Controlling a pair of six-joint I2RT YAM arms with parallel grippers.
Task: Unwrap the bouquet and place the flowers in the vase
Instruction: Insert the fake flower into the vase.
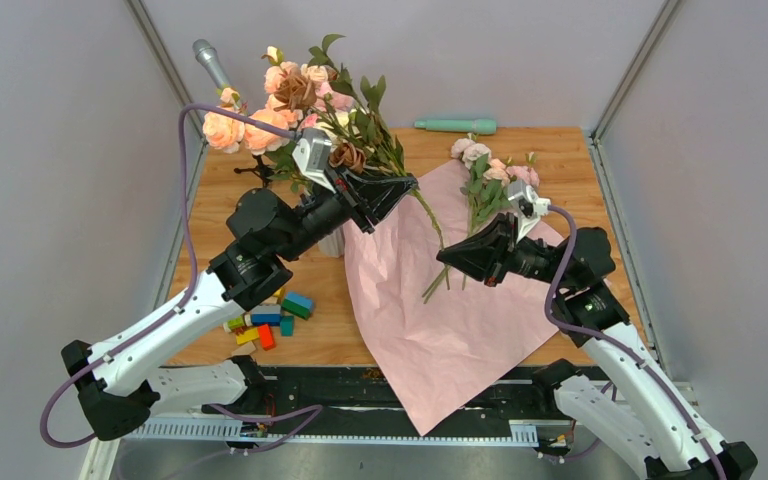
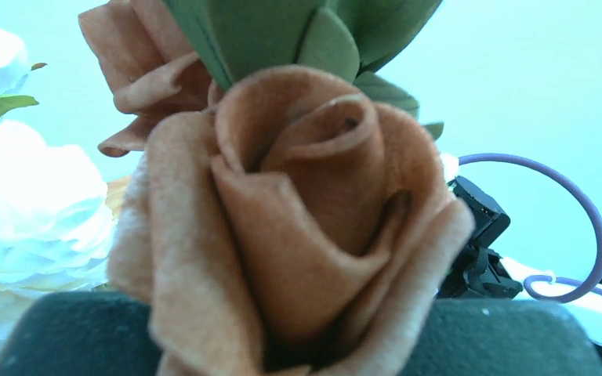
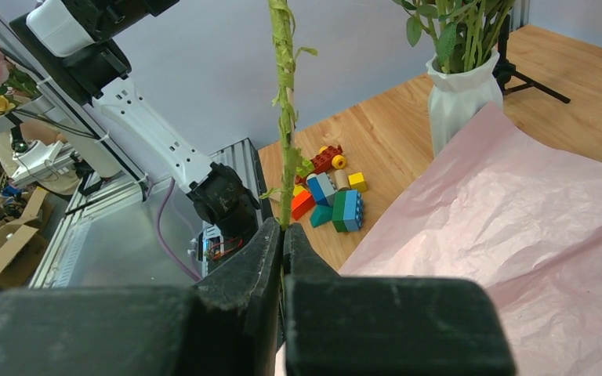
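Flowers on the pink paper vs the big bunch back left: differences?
The flowers are small, pale pink and white; the bunch has larger peach and brown blooms. The flowers lie on the pink paper; the bunch appears to stand in the vase. Both have green leaves.
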